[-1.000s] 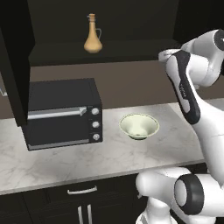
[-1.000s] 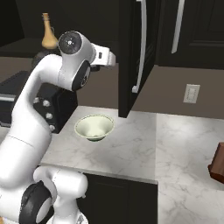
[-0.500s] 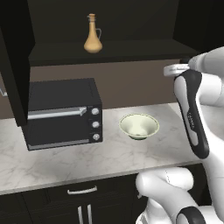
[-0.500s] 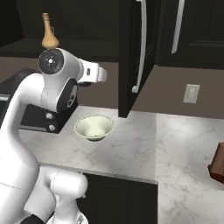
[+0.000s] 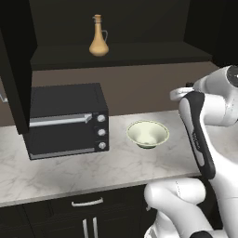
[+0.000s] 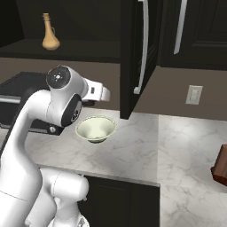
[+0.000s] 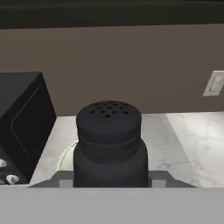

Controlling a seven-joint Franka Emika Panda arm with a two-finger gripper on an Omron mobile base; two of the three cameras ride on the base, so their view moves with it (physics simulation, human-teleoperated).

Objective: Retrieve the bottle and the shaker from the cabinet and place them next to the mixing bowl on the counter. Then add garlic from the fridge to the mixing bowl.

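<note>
1. Shaker (image 7: 109,146): held close before the hand camera, up above the desk (image 5: 116,167), just beside and above the mixing bowl (image 5: 148,134). Dark, stubby, rigid cylinder with a domed, perforated top; judged light and hard, not fragile, probably smooth-sided and a little prone to slipping or twisting if pinched high on the dome.
2. Fingers: set on either side of the shaker's lower body, half apart and clamped on it as far as the hand view lets on; tips themselves cut off at the bottom edge, so contact line not visible. Best hold judged to be low on the straight wall, below the ribbed collar.
3. Gripper (image 6: 103,93): seen from the right base view as a white block just above the mixing bowl's far rim; shaker itself not made out there, hidden by the wrist.
4. Bottle (image 5: 98,37): upright on the cabinet (image 5: 125,53) shelf, well above and to the left of the mixing bowl. Narrow neck, bulbous base, thin side handle; judged bottom-heavy and fairly steady, handle likely too slight to grasp, neck or upper belly the safer hold.
5. Hard to make out: underside of the shaker and its height over the desk; mixing bowl's rim just peeping behind the shaker in the hand view; bowl interior appearing bare.
</note>
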